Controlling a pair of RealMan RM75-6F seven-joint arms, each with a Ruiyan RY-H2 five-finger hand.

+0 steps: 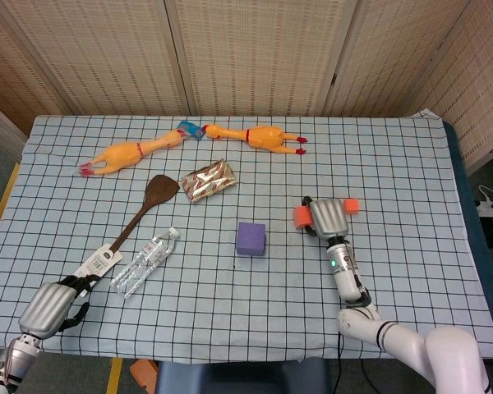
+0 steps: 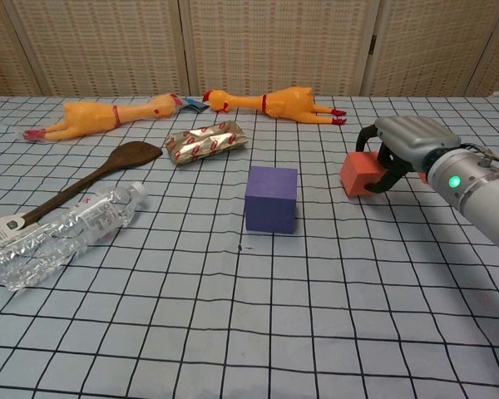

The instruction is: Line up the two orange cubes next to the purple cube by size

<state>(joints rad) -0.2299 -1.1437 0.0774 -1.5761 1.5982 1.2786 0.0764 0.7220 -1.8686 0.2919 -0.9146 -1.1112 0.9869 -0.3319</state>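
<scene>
Gripping larger orange cube (image 2: 359, 174), right robot hand (image 2: 397, 145) (purple cube (image 2: 271, 198) beside), left robot hand (image 1: 46, 305) curled.

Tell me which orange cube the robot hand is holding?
The bigger orange cube, nearer the purple cube. The right robot hand is wrapped around it. The small orange cube sits loose behind.

The right hand (image 2: 399, 141) covers part of the big orange cube (image 2: 359, 174). The small orange cube (image 1: 352, 205) hides behind that hand in the chest view. The left hand (image 1: 48, 304) shows only in the head view, its fingers hard to make out.
</scene>
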